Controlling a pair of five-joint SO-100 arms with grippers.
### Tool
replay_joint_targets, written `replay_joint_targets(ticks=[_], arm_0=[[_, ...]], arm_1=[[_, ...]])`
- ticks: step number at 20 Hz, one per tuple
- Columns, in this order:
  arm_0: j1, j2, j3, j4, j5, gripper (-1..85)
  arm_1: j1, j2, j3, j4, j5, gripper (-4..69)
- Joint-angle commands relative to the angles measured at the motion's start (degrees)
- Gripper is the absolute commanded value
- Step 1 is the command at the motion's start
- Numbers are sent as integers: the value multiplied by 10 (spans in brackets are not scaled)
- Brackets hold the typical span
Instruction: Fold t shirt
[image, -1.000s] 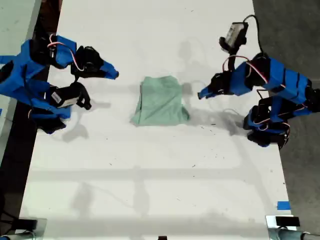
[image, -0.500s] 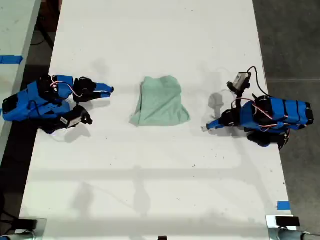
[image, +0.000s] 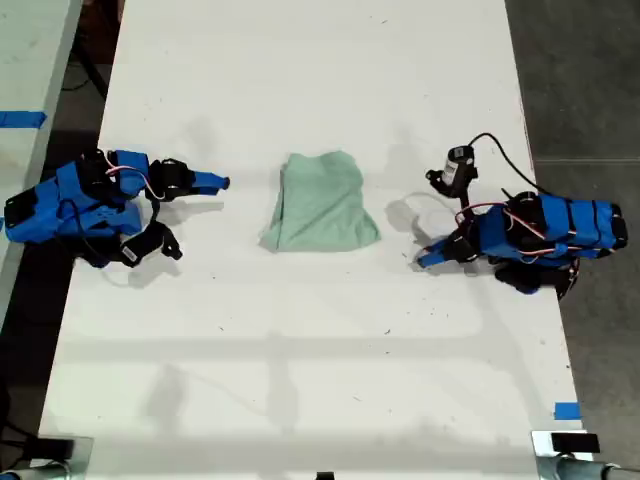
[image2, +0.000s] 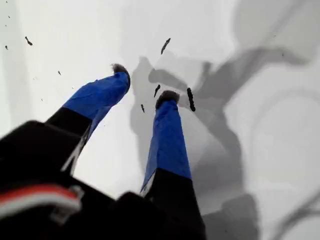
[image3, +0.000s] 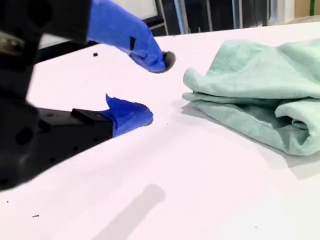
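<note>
The t shirt (image: 320, 203) lies as a small pale mint-green bundle, folded and wrinkled, in the middle of the white table (image: 300, 340). My first gripper (image: 422, 259) rests low on the table toward the exterior view's right, apart from the cloth. Its blue fingers (image2: 167, 135) are spread with only bare table between them, so my first gripper (image2: 144, 82) is open. My second gripper (image: 220, 182) lies at the exterior view's left, pointing toward the shirt (image3: 260, 95) and short of it. My second gripper (image3: 150, 87) is open and holds nothing.
Small black specks (image2: 190, 99) mark the table near my first gripper's tips. The table's side edges run close behind both arms in the exterior view. Blue tape (image: 566, 410) sits near the exterior view's lower right corner.
Both arms have drawn back from the shirt and dropped low onto the table. The shirt has not moved.
</note>
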Motion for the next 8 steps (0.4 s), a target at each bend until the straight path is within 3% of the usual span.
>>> replay_joint_targets(ticks=[1,8], arm_0=[[4,5,25,0,4,129],[9,5,25,0,5,126]], arm_1=[[0,4,25,-19,-11,124],[1,4,25,-19,-11,110]])
